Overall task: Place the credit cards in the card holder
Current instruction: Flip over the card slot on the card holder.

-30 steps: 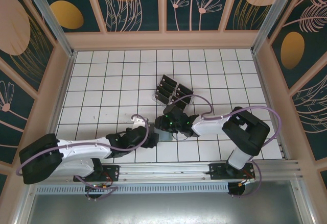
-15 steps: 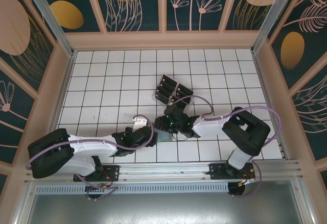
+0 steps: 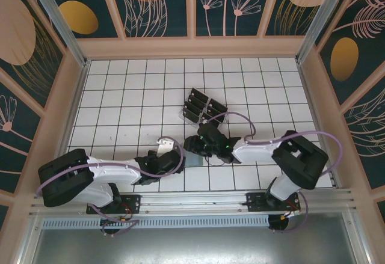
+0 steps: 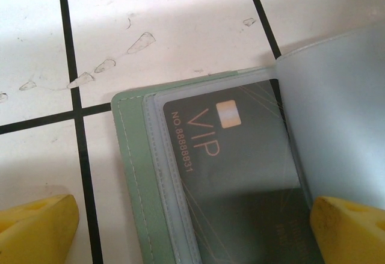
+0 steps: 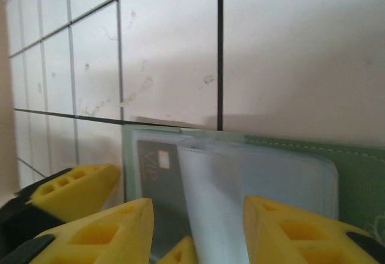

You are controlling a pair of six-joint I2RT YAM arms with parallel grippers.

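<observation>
The credit card [image 4: 240, 168] says VIP, slanted in the card holder [image 4: 129, 174]. The left fingers [image 4: 36, 225] and right fingers [image 5: 289, 234] stand apart

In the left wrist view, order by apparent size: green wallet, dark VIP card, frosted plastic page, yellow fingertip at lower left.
1. Sage-green soft wallet, cropped by the frame.
2. Dark VIP card, then frosted plastic page.
3. Yellow fingertip.
</observation>
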